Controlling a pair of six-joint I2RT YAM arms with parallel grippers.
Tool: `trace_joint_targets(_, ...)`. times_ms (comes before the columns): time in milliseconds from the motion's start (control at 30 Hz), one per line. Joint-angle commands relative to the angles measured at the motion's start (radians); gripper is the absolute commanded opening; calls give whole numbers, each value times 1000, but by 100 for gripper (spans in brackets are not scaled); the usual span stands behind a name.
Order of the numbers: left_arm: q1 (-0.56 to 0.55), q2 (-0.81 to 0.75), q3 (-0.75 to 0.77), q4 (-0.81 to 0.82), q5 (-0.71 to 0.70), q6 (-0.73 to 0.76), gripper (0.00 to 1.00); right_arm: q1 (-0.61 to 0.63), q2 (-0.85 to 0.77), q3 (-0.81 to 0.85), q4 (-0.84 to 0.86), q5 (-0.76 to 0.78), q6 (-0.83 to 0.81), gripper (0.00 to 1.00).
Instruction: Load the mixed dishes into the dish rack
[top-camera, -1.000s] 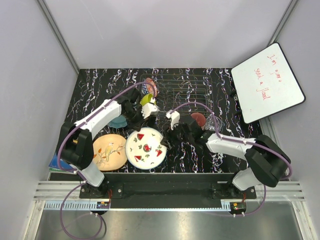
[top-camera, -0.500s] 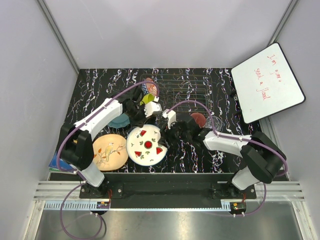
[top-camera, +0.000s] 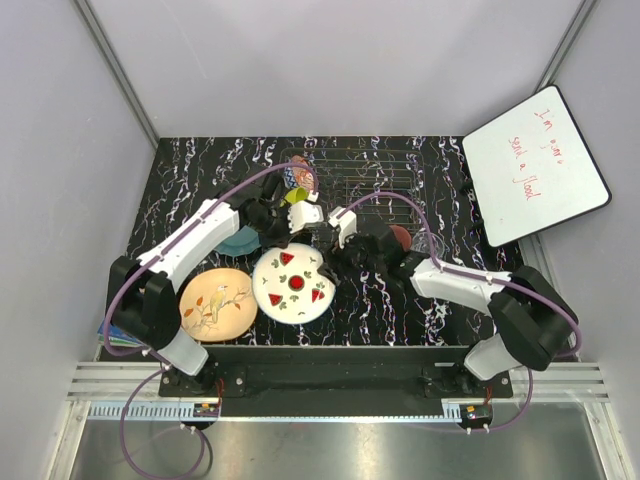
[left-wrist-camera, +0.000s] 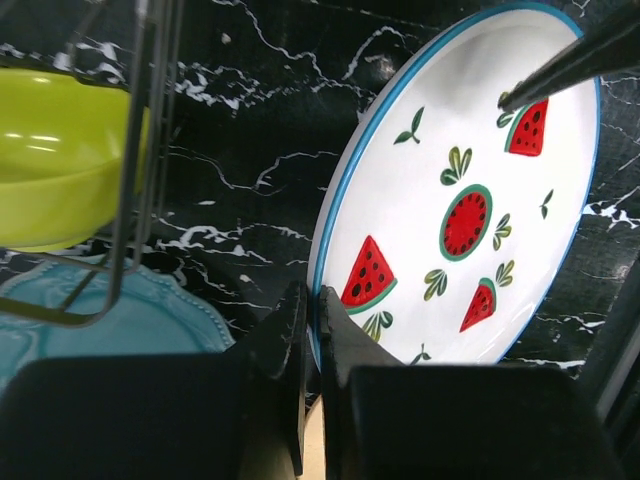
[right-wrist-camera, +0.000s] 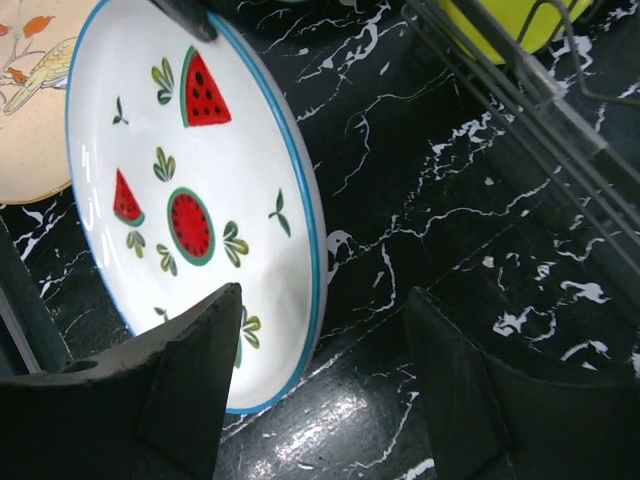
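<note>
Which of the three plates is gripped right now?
The white watermelon plate: the left tool pinches its rim. The peach bird plate and teal plate lie flat, ungripped.

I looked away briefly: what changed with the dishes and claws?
The white watermelon plate, pinched at its rim by the left claw, shifted a little toward the dish rack. The right claw followed, open at its edge. The peach plate, lime bowl and rack stayed put.

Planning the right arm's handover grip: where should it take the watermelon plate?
The watermelon plate is tilted up, edge exposed, with the left gripper pinching one rim. Take the opposite rim edge-on from the side of the right gripper, one finger on the face, one behind.
</note>
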Motion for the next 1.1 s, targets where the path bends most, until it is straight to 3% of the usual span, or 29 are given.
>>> trace_joint_targets(0,-1,-67,34,93,54,35,0,-7,25,-4,110,-68,47,73)
trace_joint_targets(267,-1,-55,77,99,76,10,0,-30,93,-31,289,-151,154,71)
trace_joint_targets(500,-13,5,170,102,91,-31,0,-85,182,-54,422,-353,267,63)
trace_joint_targets(633,-15,16,192,105,81,-33,0,-105,200,-34,419,-412,295,47)
trace_joint_targets(667,-15,16,189,104,78,-30,0,-107,200,-23,414,-433,294,35)
trace_joint_targets(733,-13,12,177,104,73,-34,0,-108,197,-12,394,-449,288,31)
trace_joint_targets(800,-13,8,169,104,70,-36,0,-108,191,-9,391,-466,280,15)
trace_joint_targets(900,-15,6,161,108,71,-47,0,-110,189,-1,383,-479,274,2)
trace_joint_targets(1067,-16,-1,146,117,59,-60,0,-112,168,38,310,-498,255,0)
